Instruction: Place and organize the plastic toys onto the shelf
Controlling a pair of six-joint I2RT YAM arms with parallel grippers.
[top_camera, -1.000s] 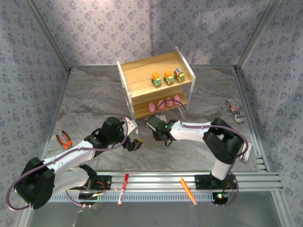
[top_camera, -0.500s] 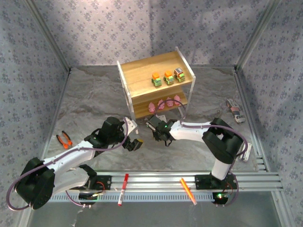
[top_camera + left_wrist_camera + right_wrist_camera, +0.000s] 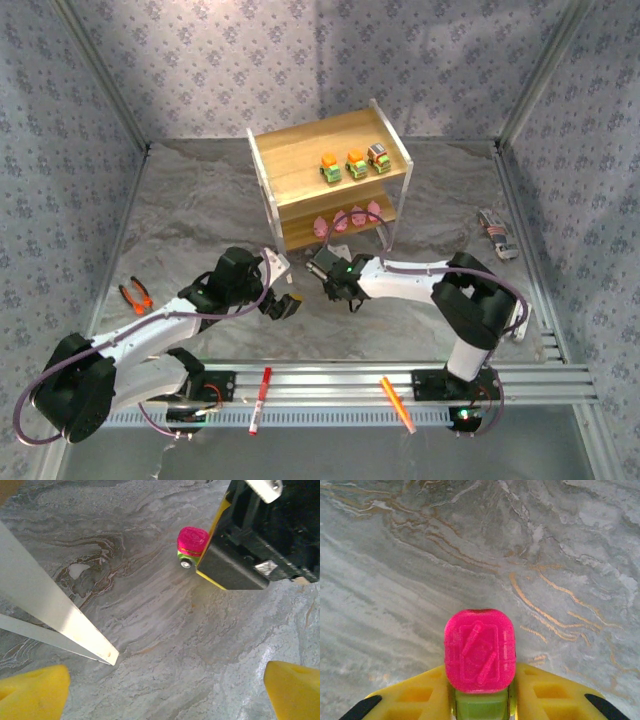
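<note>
My right gripper [image 3: 480, 697] is shut on a small green truck with a pink top [image 3: 480, 650], its yellow fingers pressing both sides, low over the marbled table. That truck [image 3: 192, 542] also appears in the left wrist view. In the top view the right gripper [image 3: 337, 285] sits just in front of the shelf [image 3: 300, 160]. Three trucks [image 3: 355, 163] stand in a row on the top board and pink figures [image 3: 345, 220] lie on the lower board. My left gripper [image 3: 165, 690] is open and holds nothing, close to the shelf's white leg [image 3: 50, 610].
Orange-handled pliers [image 3: 135, 294] lie at the left. A red marker [image 3: 260, 398] and an orange marker [image 3: 397, 403] rest on the rail by the arm bases. A small grey and red object [image 3: 497, 235] lies at the right near the frame post.
The right gripper's fingers have drawn in on the pink-topped truck. Both arms have hardly moved.
</note>
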